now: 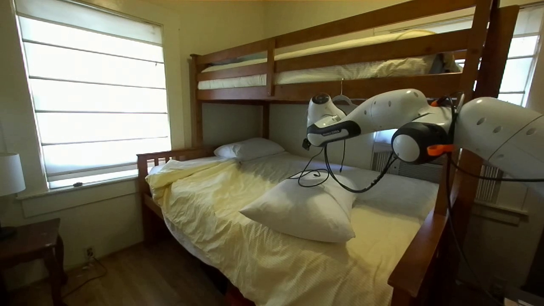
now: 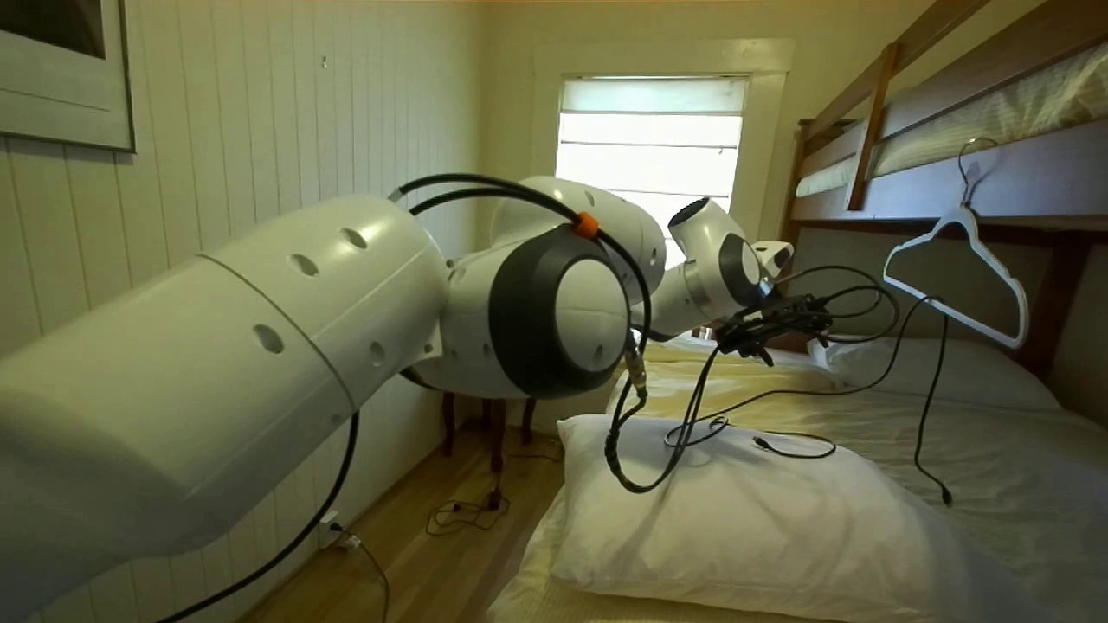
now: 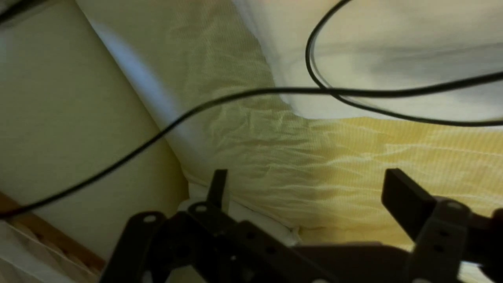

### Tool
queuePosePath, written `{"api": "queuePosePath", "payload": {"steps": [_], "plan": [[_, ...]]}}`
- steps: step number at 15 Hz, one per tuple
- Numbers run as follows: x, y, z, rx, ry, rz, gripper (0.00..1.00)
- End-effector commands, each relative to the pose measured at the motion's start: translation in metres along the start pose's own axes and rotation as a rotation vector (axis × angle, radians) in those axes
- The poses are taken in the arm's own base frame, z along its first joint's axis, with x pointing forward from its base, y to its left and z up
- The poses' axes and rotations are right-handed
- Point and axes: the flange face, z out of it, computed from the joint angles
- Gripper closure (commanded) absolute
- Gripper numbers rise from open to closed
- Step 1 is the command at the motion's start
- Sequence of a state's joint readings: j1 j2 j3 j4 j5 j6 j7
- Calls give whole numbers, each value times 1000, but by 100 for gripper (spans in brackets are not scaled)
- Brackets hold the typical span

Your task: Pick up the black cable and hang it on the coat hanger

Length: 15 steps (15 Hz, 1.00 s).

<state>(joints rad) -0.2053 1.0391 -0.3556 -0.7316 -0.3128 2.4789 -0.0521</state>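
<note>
The black cable [image 2: 929, 394] lies over the lower bar of the white coat hanger [image 2: 994, 262] in an exterior view. One end hangs free below the bar; the rest slopes down to loose loops on a pillow. The hanging end also shows in an exterior view [image 1: 343, 155], where the arm partly hides the hanger [image 1: 342, 98]. My gripper [image 2: 786, 336] is apart from the hanger, to its left in that view. In the wrist view my gripper [image 3: 306, 177] is open, with nothing between its fingers. A black cord, apparently the cable [image 3: 251, 93], crosses beyond the fingertips.
The hanger hooks on the upper bunk's wooden rail [image 2: 1052, 173]. A white pillow [image 2: 779, 528] lies on the bed below the arm. Thicker robot cabling [image 2: 619, 450] droops from the arm near the pillow. Another pillow [image 1: 250, 148] is at the bed's far end.
</note>
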Motion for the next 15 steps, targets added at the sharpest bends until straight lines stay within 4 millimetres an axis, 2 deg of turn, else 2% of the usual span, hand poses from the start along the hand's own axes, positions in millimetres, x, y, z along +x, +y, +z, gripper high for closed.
{"api": "queuePosePath", "payload": {"steps": [1, 5, 11, 15], "plan": [[-9, 6, 2, -28, -146, 144, 0], [-26, 1, 7, 25, -314, 291, 0], [-22, 2, -18, 92, -462, 549, 0], [-41, 8, -1, 123, -558, 712, 0]]}}
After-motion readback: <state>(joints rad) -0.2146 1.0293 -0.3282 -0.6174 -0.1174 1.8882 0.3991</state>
